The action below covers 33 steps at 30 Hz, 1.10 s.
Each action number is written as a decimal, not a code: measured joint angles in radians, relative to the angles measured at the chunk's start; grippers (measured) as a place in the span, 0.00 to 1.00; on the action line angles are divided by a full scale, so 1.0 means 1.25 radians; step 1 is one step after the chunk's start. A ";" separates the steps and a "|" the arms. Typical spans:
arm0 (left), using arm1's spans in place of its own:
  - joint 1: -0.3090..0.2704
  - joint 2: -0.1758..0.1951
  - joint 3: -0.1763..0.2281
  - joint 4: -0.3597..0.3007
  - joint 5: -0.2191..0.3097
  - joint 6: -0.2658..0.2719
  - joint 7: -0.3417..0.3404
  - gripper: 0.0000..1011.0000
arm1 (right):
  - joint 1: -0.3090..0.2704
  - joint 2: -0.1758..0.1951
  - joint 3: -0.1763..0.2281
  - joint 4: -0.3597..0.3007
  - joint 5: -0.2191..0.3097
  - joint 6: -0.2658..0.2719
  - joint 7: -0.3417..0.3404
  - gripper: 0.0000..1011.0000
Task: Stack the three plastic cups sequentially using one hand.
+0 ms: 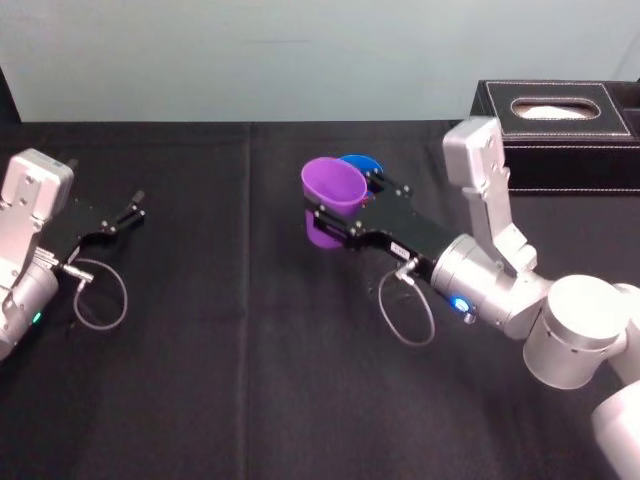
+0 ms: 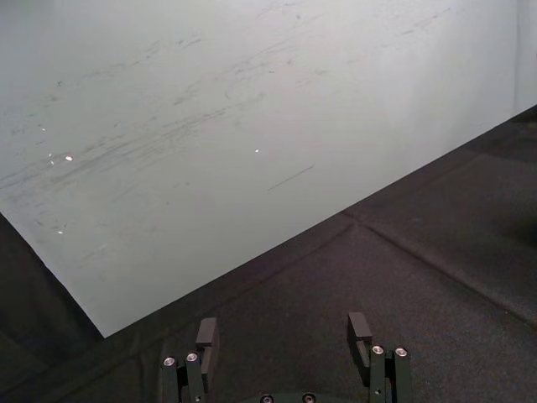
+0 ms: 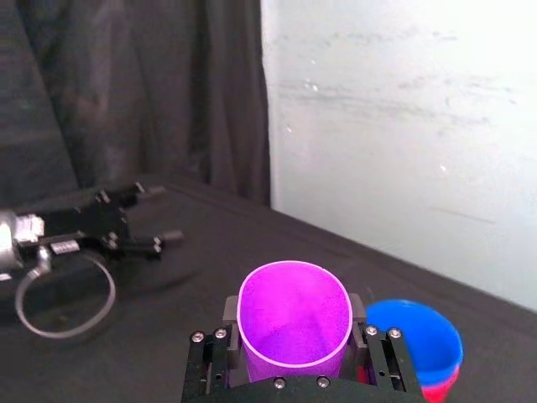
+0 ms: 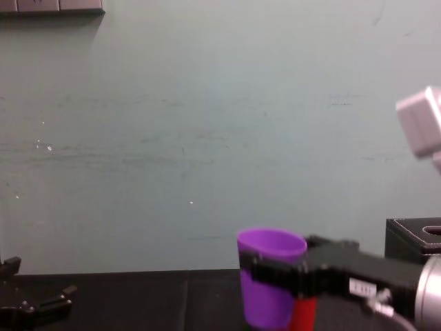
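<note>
- the right gripper (image 1: 345, 207), a black two-fingered hand on a silver cylindrical wrist, is seen near the middle of the black cloth-covered table (image 1: 250, 380).
- a smooth purple tapered plastic cup (image 1: 332, 190) is clasped between its two fingers, one on each side of the cup wall, just below the rim.
- in the right wrist view the purple cup (image 3: 294, 323) is seen from above, mouth open, with the right gripper (image 3: 295, 357) closed around it.
- in the chest view the purple cup (image 4: 270, 276) is held upright; whether its base rests on the cloth cannot be told.
- a blue tapered plastic cup (image 1: 360, 163) is found just behind the purple cup, farther from the robot.
- the blue cup (image 3: 415, 336) is nested inside a red plastic cup (image 3: 438, 392), of which a strip below the blue rim is shown.
- the red cup (image 4: 303, 318) is glimpsed under the right gripper in the chest view.
- the left gripper (image 1: 125, 215) is parked low at the table's left, well apart from the cups, its fingers (image 2: 207, 336) spread and nothing held.
- a black stitched tissue box (image 1: 560, 120) is placed at the far right.
</note>
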 joint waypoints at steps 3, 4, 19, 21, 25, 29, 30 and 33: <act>0.000 0.000 0.000 0.000 0.000 0.000 0.000 0.99 | 0.008 0.008 0.000 -0.029 0.014 0.025 0.002 0.72; 0.000 0.000 0.000 0.000 0.000 0.000 0.000 0.99 | 0.015 0.010 0.000 -0.038 0.021 0.037 0.001 0.72; 0.000 0.000 0.000 0.000 0.000 0.000 0.000 0.99 | 0.089 0.008 0.000 -0.020 0.046 0.070 -0.038 0.72; 0.000 0.000 0.000 0.000 0.000 0.000 0.000 0.99 | 0.095 0.008 0.001 -0.012 0.047 0.072 -0.042 0.72; 0.000 0.000 0.000 0.000 0.000 0.000 0.000 0.99 | 0.109 0.008 0.002 0.007 0.047 0.080 -0.055 0.72; 0.000 0.000 0.000 0.000 0.000 0.000 0.000 0.99 | 0.115 0.005 0.004 0.021 0.047 0.082 -0.063 0.72; 0.000 0.000 0.000 0.000 0.000 0.000 0.000 0.99 | 0.115 0.005 0.004 0.023 0.047 0.082 -0.063 0.72; 0.000 0.000 0.000 0.000 0.000 0.000 0.000 0.99 | 0.118 0.003 0.006 0.031 0.047 0.082 -0.067 0.72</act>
